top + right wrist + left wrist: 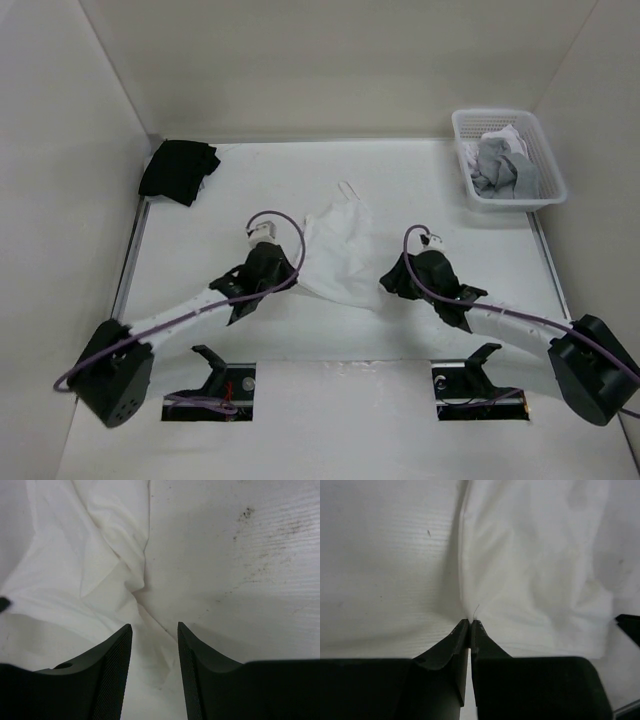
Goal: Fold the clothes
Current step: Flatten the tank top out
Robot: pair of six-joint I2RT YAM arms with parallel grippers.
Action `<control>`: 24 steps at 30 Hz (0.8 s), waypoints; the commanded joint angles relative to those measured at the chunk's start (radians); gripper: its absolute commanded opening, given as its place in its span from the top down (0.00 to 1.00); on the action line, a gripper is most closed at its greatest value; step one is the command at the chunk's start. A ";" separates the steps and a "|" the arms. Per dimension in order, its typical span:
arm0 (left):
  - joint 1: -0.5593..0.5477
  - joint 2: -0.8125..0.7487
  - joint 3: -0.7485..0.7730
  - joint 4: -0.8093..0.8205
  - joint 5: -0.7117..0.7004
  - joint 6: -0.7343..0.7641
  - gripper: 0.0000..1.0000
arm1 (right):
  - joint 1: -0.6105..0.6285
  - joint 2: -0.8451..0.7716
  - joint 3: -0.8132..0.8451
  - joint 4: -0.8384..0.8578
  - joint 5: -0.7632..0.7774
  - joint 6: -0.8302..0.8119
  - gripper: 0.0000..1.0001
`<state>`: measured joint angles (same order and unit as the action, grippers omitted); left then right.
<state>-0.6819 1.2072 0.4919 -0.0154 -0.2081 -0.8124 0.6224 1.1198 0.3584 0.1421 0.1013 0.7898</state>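
Observation:
The clothes (340, 250), a thin white top with narrow straps, lie crumpled in the middle of the table, straps toward the back. My left gripper (296, 263) sits at the top's left edge. In the left wrist view its jaws (470, 621) are pressed together on a pinch of the white fabric (535, 565), which puckers toward the tips. My right gripper (386, 285) is at the top's lower right corner. In the right wrist view it (154, 626) stands open, with a fold of the fabric (90, 575) running down between its fingers.
A black garment (178, 170) lies at the back left corner. A white plastic basket (540, 140) with grey garments (500, 168) stands at the back right. White walls close in the table on three sides.

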 commanded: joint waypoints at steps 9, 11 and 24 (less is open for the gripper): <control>0.261 -0.497 -0.107 -0.161 0.015 -0.042 0.97 | 0.107 0.267 0.190 0.028 -0.002 -0.015 0.49; 0.290 -0.517 -0.107 -0.167 0.025 -0.042 0.97 | 0.138 0.301 0.223 0.013 0.001 -0.008 0.54; 0.287 -0.451 -0.096 -0.090 0.072 -0.027 0.96 | 0.294 0.233 0.122 -0.035 0.041 0.192 0.54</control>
<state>-0.3874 0.7574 0.3901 -0.1604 -0.1520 -0.8452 0.9001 1.3396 0.4942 0.0788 0.1246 0.9016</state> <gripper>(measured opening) 0.037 0.472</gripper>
